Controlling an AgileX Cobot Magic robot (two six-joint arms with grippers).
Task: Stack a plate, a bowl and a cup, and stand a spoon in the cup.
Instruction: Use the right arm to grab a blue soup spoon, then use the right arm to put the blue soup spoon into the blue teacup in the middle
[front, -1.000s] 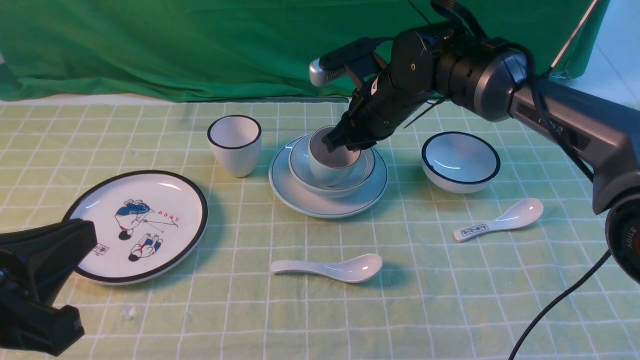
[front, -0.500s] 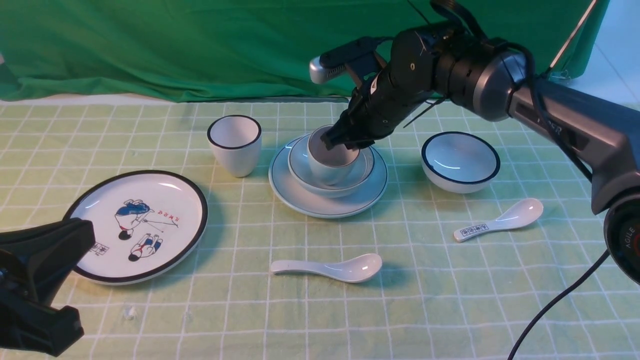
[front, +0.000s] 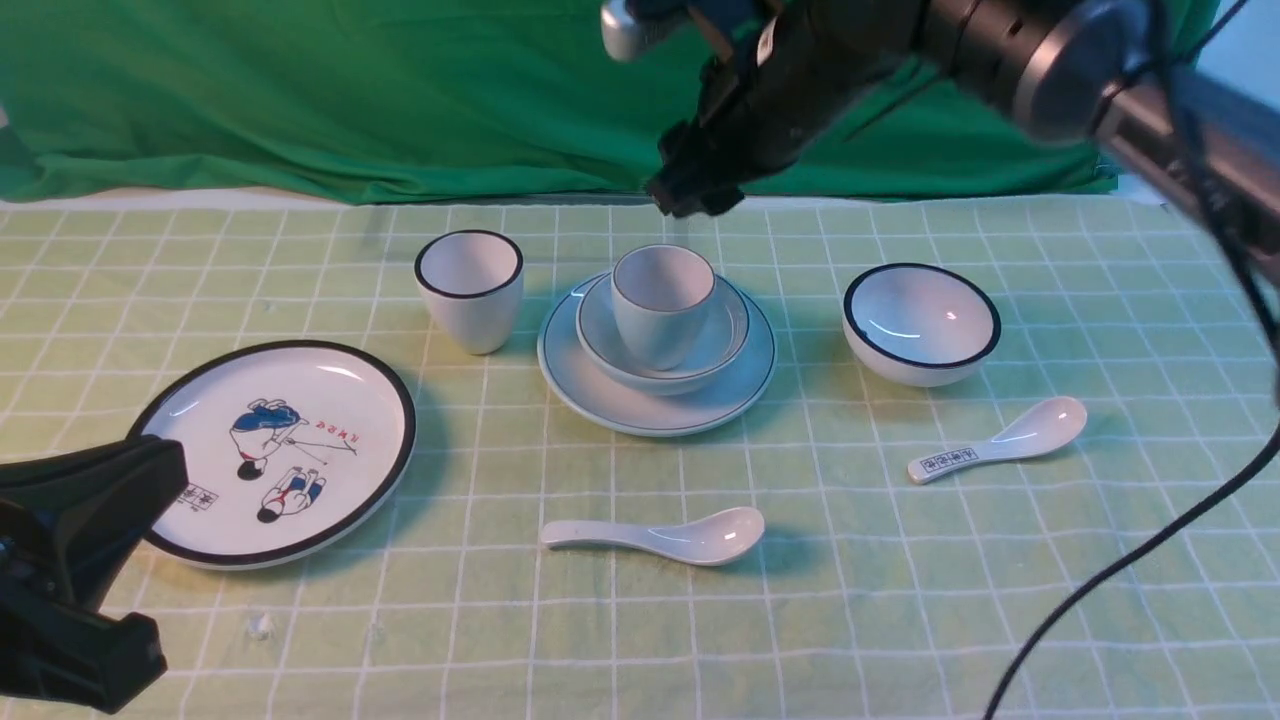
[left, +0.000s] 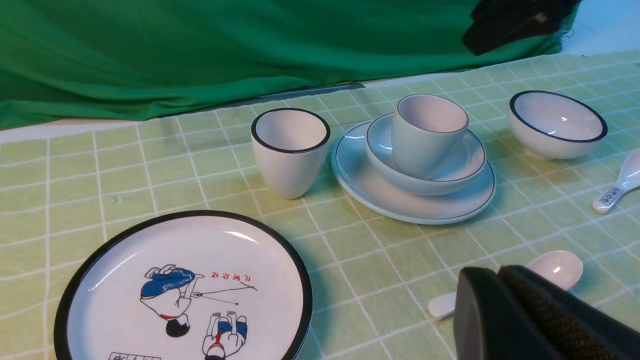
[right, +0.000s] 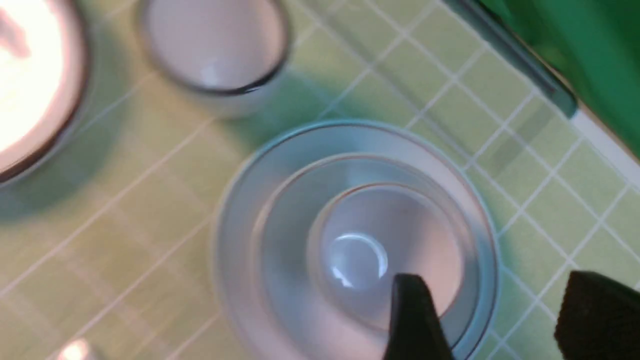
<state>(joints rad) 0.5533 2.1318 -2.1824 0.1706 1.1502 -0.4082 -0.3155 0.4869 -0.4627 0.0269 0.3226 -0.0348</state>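
Note:
The pale plate (front: 655, 405) sits mid-table with the shallow bowl (front: 722, 338) on it, and the cup (front: 660, 305) stands upright in the bowl. My right gripper (front: 692, 203) hangs open above and just behind the cup, holding nothing. From the right wrist, the cup (right: 372, 250) lies below the spread fingers (right: 415, 320). The plain spoon (front: 655, 537) lies flat near the front. My left gripper (front: 165, 470) is shut and empty at the near left. In the left wrist view its tip (left: 495, 285) covers part of the spoon (left: 557, 267).
A black-rimmed cup (front: 469, 288) stands left of the stack. A cartoon plate (front: 355, 385) lies at the front left. A black-rimmed bowl (front: 921, 322) sits right of the stack, with a labelled spoon (front: 1000, 440) in front of it. Green cloth hangs behind.
My right gripper has opened, let go of the cup and risen well above it. The cup now stands free in the bowl. The left arm has not moved.

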